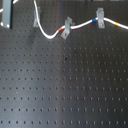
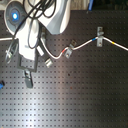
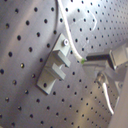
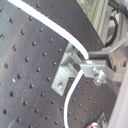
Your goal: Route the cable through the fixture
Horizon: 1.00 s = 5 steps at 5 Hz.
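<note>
The long thin white cable with its red, blue and yellow bands runs along the far edge of the black perforated board, and in the first exterior view it already sits in the right-hand light-grey metal clip and the tilted middle clip, then sags in a loop and climbs toward the first exterior view's left, passing the third small upright grey clip. That third clip looks like the fixture now in play. In the second wrist view the cord runs down just to the right of this clip, past its top corner, to the gripper; whether it is seated in the slot, I cannot tell. In the second exterior view the white robot arm's gripper hangs over the board at the second exterior view's left, the clip just beside it toward the right, the cable's long axis running away along the clip row. Fingers: grey bars show in the wrist views, but open or closed on the cord, I cannot tell. My read: the coming move must press the cord down across the clip's mouth. No brand, label or writing is readable anywhere.
</note>
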Available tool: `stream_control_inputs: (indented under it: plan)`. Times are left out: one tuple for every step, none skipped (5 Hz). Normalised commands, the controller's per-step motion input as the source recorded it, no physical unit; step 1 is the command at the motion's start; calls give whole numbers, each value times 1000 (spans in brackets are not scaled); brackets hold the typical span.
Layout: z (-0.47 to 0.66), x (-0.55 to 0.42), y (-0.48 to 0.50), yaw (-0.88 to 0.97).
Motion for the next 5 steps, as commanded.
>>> stream_control_inputs:
  plan:
    - [249, -17, -102, -868]
    - [4, 128, -402, -631]
    - [-267, 462, -431, -340]
    - [-297, 552, -369, -220]
    - [156, 10, -28, -148]
